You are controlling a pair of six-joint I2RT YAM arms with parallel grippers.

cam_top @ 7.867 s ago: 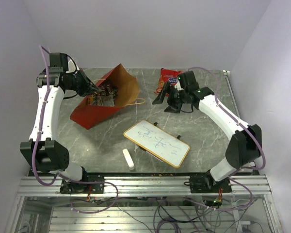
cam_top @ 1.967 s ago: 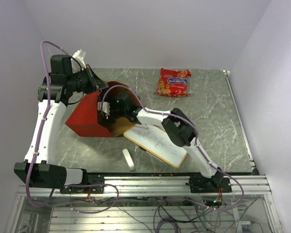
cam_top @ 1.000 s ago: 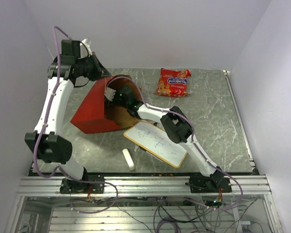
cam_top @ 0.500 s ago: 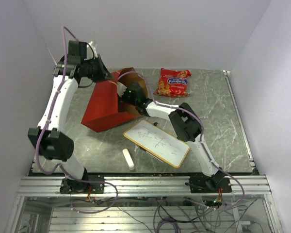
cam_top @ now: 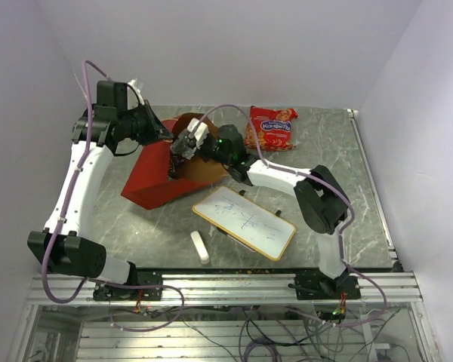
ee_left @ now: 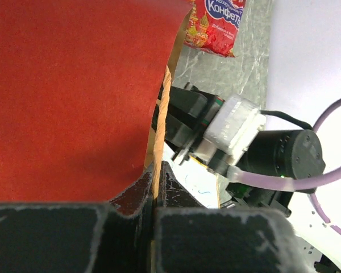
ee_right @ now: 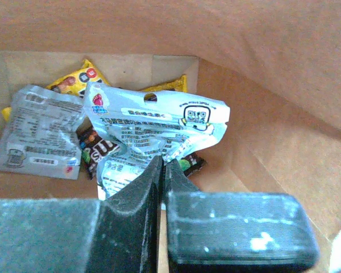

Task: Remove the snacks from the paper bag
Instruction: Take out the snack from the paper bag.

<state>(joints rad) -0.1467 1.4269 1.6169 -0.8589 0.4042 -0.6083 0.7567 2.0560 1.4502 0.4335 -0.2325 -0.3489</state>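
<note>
1. The grey marbled surface [cam_top: 332, 151] has its near edge covered by the arm bases.
2. One tall red paper bag with a brown kraft inside [cam_top: 152, 181] lies tipped over on the left of the surface. From above its contents are mostly hidden. The left end effector [ee_left: 157, 170] is pressed together on the bag's twisted paper handle.
3. One white rectangular whiteboard [cam_top: 244, 222] lies flat near the bag's mouth, and its scribbles are too small to read.
4. One red-orange crinkly packet with blue lettering [cam_top: 272, 128] lies outside the bag at the far side, where it lay two seconds ago.
5. Two silvery wrappers sit inside the bag. The larger silvery wrapper [ee_right: 153, 128] is pinched at its lower edge by the right end effector [ee_right: 162, 168]. In the earliest frame that arm was beside the red-orange packet. The smaller silvery wrapper [ee_right: 40, 133] lies to its left.
6. Two yellow candy packs [ee_right: 74, 77] and one brown candy pack [ee_right: 99, 151] are partly covered by the wrappers.
7. One small white eraser stick [cam_top: 200, 247] lies near the front edge.
</note>
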